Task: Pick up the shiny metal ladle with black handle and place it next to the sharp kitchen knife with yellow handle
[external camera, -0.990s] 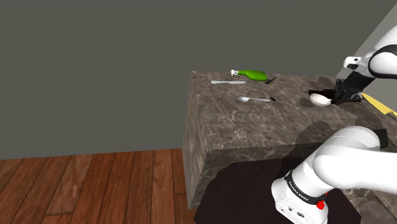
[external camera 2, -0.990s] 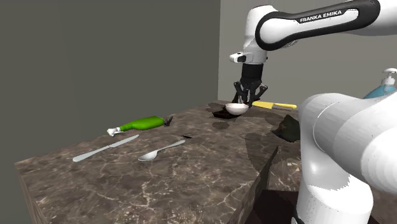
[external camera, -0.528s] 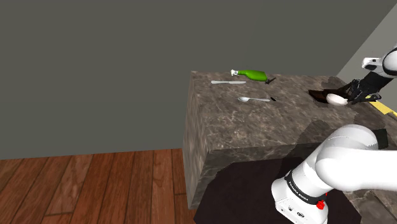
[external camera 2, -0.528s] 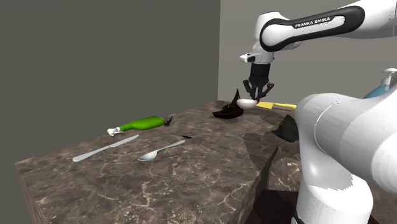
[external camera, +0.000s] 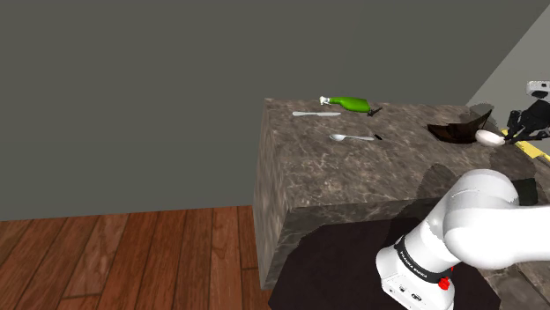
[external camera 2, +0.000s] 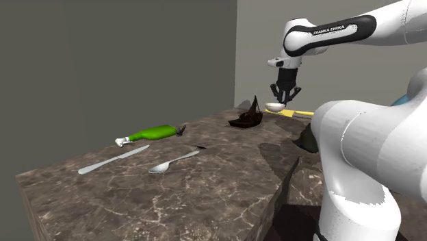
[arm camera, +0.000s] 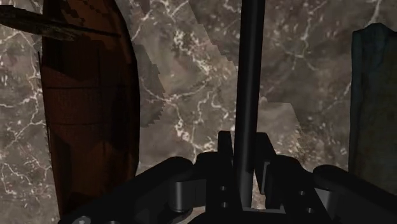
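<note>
Wrist view showed your gripper [arm camera: 245, 156] clamped on the black handle of the ladle [arm camera: 249, 76], bowl cut off; the yellow-handled knife [external camera 2: 299, 112] lay partly hidden behind your arm [external camera 2: 356, 157].

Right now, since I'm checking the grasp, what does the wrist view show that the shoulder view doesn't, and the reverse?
Wrist view: the ladle's thin black handle clamped between the jaws. Shoulder view: the ladle's pale round cup, a green drumstick lying on its side, a silver table knife, a silver spoon, the yellow-handled knife and a wooden floor. Both: the dark brown boat-shaped bowl and the brown marbled counter.
</note>
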{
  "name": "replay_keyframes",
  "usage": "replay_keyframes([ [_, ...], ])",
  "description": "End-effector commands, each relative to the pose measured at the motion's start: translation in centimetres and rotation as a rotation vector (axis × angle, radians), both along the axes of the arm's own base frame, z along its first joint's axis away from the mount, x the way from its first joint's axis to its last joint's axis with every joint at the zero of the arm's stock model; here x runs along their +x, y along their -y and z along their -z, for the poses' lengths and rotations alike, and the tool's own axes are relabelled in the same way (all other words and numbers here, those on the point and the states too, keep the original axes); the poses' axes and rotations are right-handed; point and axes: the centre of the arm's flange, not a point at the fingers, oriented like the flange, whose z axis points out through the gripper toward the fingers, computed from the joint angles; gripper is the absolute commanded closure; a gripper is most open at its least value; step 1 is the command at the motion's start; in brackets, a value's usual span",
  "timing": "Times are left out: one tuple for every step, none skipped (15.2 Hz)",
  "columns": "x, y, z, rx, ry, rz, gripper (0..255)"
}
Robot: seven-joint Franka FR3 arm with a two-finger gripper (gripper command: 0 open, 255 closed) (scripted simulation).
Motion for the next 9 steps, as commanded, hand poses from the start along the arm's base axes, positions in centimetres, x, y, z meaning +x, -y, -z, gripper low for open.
replay_keyframes([
  [-1.7, 2.5, 0.2, 0.0, -0.002, 0.0, 255],
  [-2.4, 3.6, 0.2, 0.0, -0.002, 0.0, 255],
  [-3.1, 4.7, 0.2, 0.0, -0.002, 0.0, 255],
  [-3.8, 5.9, 0.2, 0.0, -0.002, 0.0, 255],
  [-4.2, 6.5, 0.2, 0.0, -0.002, 0.0, 255],
  [-4.2, 6.5, 0.7, 0.0, -0.002, 0.0, 255],
  [-4.2, 6.5, 1.2, 0.0, -0.002, 0.0, 255],
  [-4.2, 6.5, 1.8, 0.0, -0.002, 0.0, 255],
  [-4.2, 6.5, 2.3, 0.0, -0.002, 0.0, 255],
])
